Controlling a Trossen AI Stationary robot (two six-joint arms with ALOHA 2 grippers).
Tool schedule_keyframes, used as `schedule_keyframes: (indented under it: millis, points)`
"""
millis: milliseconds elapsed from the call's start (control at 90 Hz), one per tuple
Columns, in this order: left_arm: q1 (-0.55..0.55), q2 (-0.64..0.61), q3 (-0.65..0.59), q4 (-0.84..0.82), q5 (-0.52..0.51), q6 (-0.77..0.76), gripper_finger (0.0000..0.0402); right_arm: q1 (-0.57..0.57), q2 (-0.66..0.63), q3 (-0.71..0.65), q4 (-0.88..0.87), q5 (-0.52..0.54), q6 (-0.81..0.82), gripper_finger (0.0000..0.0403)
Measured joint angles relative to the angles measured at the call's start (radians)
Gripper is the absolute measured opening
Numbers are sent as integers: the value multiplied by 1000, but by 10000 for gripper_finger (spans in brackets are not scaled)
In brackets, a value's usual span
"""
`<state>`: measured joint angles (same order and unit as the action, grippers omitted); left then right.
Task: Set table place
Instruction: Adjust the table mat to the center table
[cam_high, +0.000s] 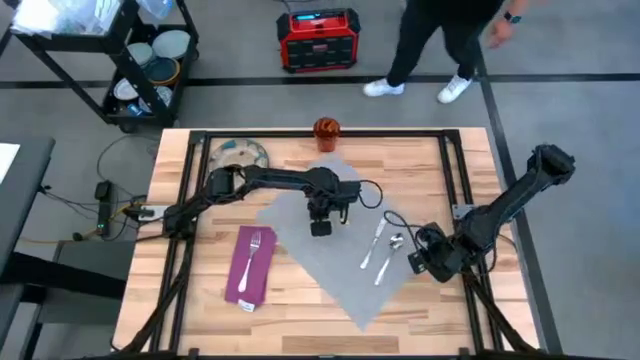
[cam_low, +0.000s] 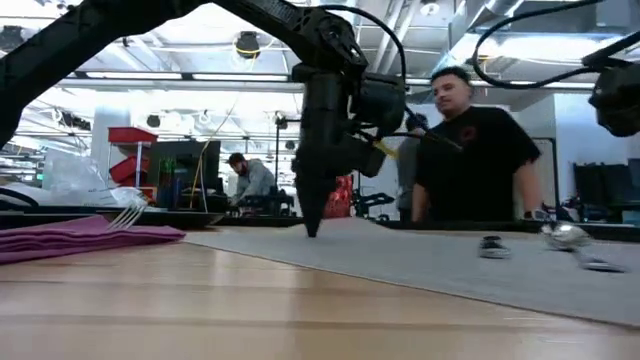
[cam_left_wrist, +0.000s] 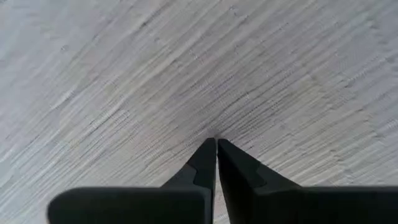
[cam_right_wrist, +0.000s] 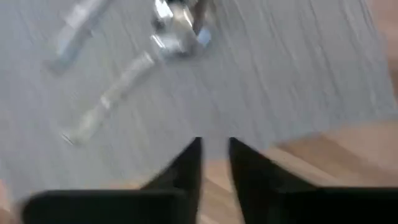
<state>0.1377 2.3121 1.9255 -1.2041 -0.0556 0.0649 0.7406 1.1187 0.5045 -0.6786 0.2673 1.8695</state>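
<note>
The grey woven mat (cam_high: 335, 250) lies turned cornerwise on the middle of the table (cam_high: 440, 170). My left gripper (cam_high: 320, 229) stands shut over the mat's middle, fingers pointing down. A knife (cam_high: 374, 245) and a spoon (cam_high: 390, 257) lie on the mat's right part. The magenta napkin (cam_high: 250, 266) lies left of the mat with a fork (cam_high: 255, 248) on top. The speckled plate (cam_high: 238, 155) and the orange-red cup (cam_high: 326, 129) stand near the far edge. My right gripper (cam_high: 418, 262) hovers by the mat's right corner, slightly open, with nothing between its fingers. My left gripper sets its shut fingertips (cam_left_wrist: 209, 147) on the mat's woven top (cam_left_wrist: 214, 127), near the mat's middle. The fingers come from above and point straight down (cam_low: 311, 228). The mat lies flat on the table under them.
A person stands beyond the table's far edge (cam_low: 465, 150). A red box (cam_high: 318, 40) and a black shelf cart (cam_high: 130, 60) stand on the floor behind. Bare wood shows along the near edge (cam_high: 300, 325).
</note>
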Motion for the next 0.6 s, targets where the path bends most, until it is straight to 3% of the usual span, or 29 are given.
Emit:
schedule_keyframes:
  millis: [367, 600]
  points:
    - [-17, -90, -1, -53, 10, 25, 0, -20, 66, 0, 115, 51, 10, 0]
    - [16, -88, -206, -57, 11, 4, 0, -43, 66, 0, 136, 76, -18, 0]
